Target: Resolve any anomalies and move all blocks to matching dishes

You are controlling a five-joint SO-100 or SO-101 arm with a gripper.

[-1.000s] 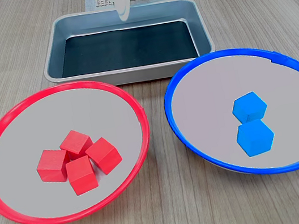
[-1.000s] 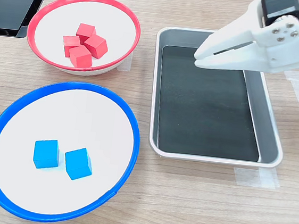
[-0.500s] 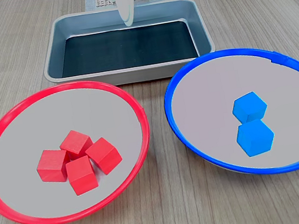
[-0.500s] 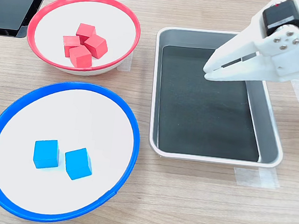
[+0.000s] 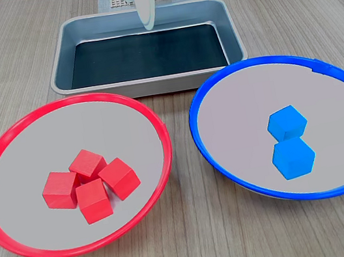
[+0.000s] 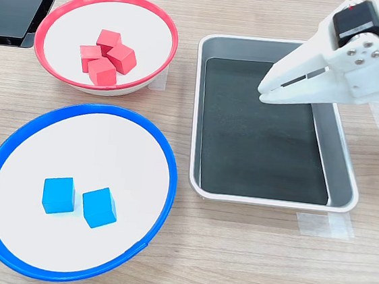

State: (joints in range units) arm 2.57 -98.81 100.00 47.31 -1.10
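Several red blocks point(image 5: 90, 184) point(image 6: 107, 57) lie bunched together inside the red-rimmed dish point(image 5: 2, 140) point(image 6: 53, 16). Two blue blocks point(image 5: 290, 142) point(image 6: 78, 200) sit side by side in the blue-rimmed dish point(image 5: 206, 96) point(image 6: 14, 137). My white gripper point(image 6: 264, 92) point(image 5: 148, 20) hangs above the silver tray, its fingertips pressed together and nothing between them. It is well away from both dishes.
The rectangular silver tray point(image 5: 59, 68) point(image 6: 345, 175) with a black floor lies behind the dishes in the first exterior view, with nothing in it. A black panel point(image 6: 14, 1) sits at the second exterior view's top left. Bare wooden table point(image 5: 198, 243) surrounds everything.
Over the last second my gripper pulled back across the tray toward the second exterior view's right. It has held still in the last half second. The blocks have not moved.
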